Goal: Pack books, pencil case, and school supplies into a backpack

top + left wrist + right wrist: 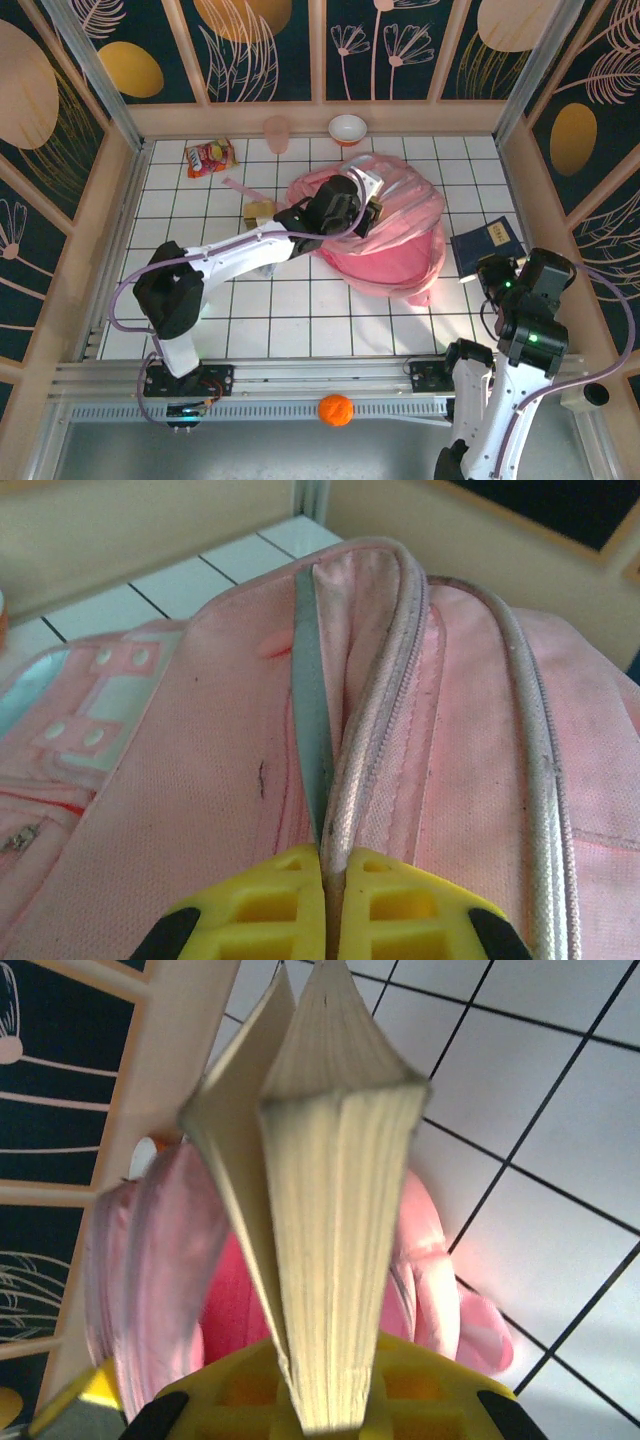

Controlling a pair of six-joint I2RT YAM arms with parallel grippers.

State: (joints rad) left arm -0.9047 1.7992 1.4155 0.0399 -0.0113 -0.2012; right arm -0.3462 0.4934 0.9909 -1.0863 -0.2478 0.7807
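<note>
Backpack: we see it mid-table, slightly toward 1 o'clock.
Left gripper: pressed together, pinching the backpack's zipper edge.
Book: 3 o'clock of backpack.
Right gripper: pinching book, pages fanned.
Tan block: 9 o'clock of backpack.

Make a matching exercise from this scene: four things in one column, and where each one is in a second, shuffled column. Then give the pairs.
Things
1. book
2. backpack
3. snack packet
4. orange ball

Places
A. in the far left corner
B. edge of its opening pinched in the left hand
C. at the very front, near the middle
D. clamped in the right hand

Pairs: 1-D, 2-B, 3-A, 4-C
</note>
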